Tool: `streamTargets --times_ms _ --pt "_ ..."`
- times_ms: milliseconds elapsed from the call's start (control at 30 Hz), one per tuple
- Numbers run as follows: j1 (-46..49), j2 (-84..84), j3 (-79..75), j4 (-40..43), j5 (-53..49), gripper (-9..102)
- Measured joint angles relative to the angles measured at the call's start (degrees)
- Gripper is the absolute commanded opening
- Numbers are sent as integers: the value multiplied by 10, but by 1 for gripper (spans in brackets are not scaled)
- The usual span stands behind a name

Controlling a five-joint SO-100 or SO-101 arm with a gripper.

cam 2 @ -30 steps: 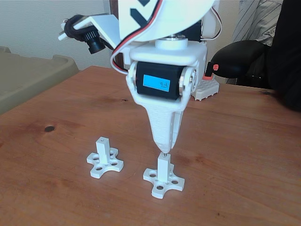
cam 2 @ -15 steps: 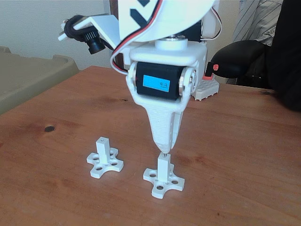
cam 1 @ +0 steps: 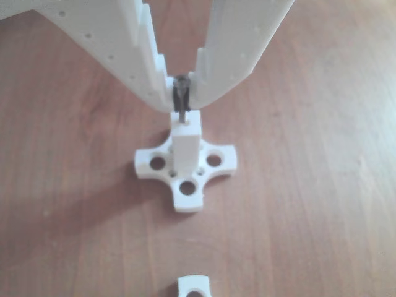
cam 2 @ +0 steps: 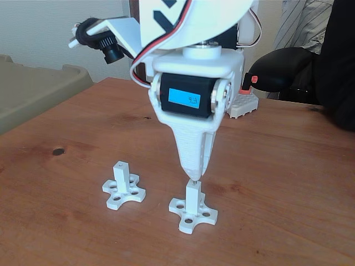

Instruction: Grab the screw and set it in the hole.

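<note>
My white gripper (cam 2: 193, 173) points straight down over a square white post (cam 2: 192, 195) with a cross-shaped base. In the other view the gripper (cam 1: 182, 93) is shut on the thin dark screw (cam 1: 181, 103), held upright between the fingertips. The screw's lower tip meets the post's top face (cam 1: 186, 128), where the hole lies; the hole itself is hidden by the screw. In the fixed view only a sliver of the screw (cam 2: 194, 179) shows between fingertips and post.
A second white post with cross base (cam 2: 123, 185) stands to the left in the fixed view; its edge (cam 1: 194, 286) shows at the bottom of the other view. A person's dark sleeve (cam 2: 338, 66) and a black tool (cam 2: 277, 69) sit at the table's far right.
</note>
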Motion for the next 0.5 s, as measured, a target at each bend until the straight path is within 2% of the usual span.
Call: streamTargets --times_ms 500 --pt "5 -4 -1 0 -8 -4"
